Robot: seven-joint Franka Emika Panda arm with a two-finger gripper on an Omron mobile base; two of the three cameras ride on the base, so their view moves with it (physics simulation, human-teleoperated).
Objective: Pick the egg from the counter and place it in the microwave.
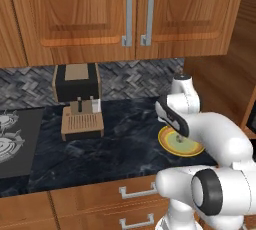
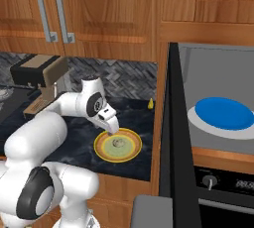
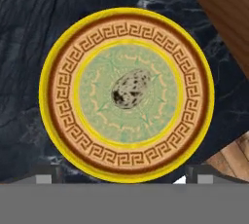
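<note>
A: Where's the egg (image 3: 130,88)?

B: On the plate (image 3: 52,89), dead centre of the green middle. The plate sits on the counter (image 1: 115,144), close to the wooden wall at the right end. From the right base view you can see the egg (image 2: 118,143) as a small speck on the plate (image 2: 130,153), with the microwave (image 2: 218,123) just past that wall, door swung open.

A: And the gripper (image 3: 121,174)?

B: Jaws spread wide, nothing between them. It hangs straight above the plate, looking down; one fingertip (image 3: 44,173) shows at each side of the hand view, and the egg lies between their lines, a little ahead.

A: How will the egg handle?

B: My guess: very light, hard-shelled, smooth and rounded, so it can squirt out of a pinch or roll on the flat plate if nudged. Brittle too, so a gentle squeeze is wanted.

A: Where would you take hold?

B: Across the short axis, at the widest belly. It lies on its side, long axis slanted in the hand view, so the wrist may need a small turn to bring the pads square to the flanks. Come down centred, so neither finger touches first and pushes it off

A: Anything else nearby?

B: A small yellow item (image 2: 150,103) by the backsplash, well apart
</note>
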